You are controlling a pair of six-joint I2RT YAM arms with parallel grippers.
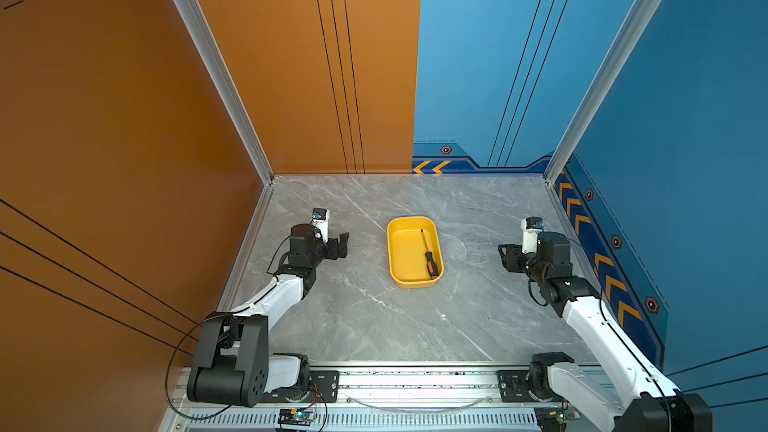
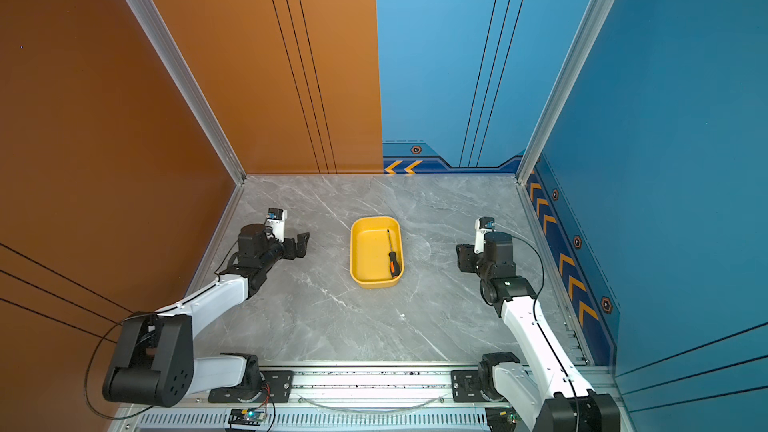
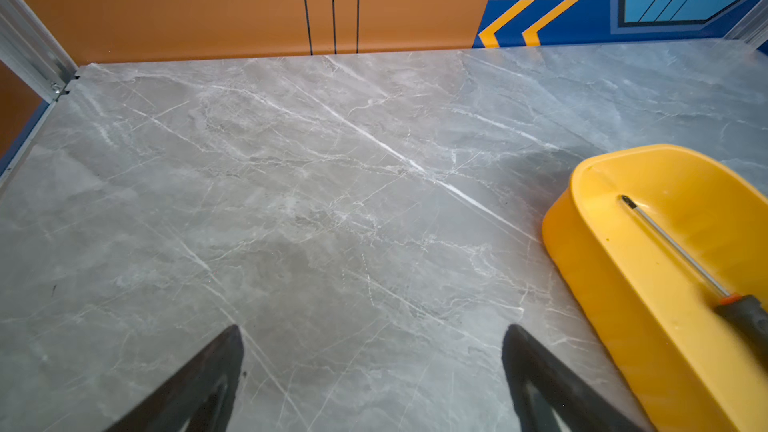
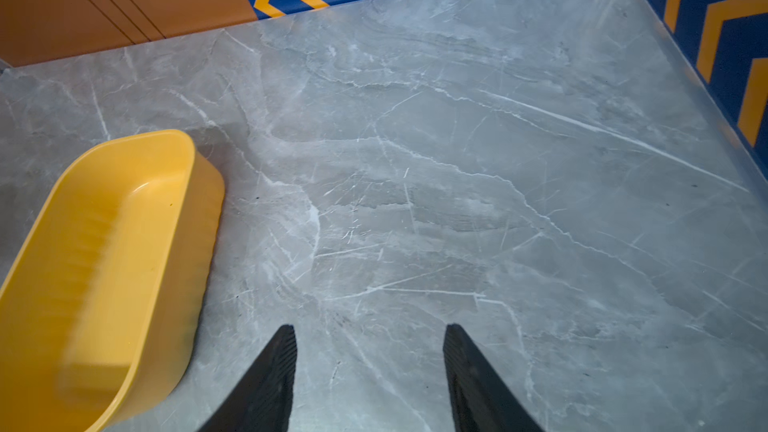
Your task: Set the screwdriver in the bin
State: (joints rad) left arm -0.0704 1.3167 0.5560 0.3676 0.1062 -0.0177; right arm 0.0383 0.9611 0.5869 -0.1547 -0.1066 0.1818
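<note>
Grey marble tabletop (image 1: 374,326) fills both top views, with the yellow bin (image 1: 397,255) at its centre holding the screwdriver (image 1: 428,254), thin dark shaft toward 12 o'clock and black-and-orange handle toward 5 o'clock; the task looks done, so both arms should simply stay well clear of the bin. From the left wrist, the left gripper (image 3: 374,351) stands wide open and empty, the screwdriver (image 3: 681,251) in the bin (image 3: 615,284) at 3 o'clock. From the right wrist, the right gripper (image 4: 370,351) is part open, holding nothing, bin (image 4: 104,243) at 9 o'clock.
</note>
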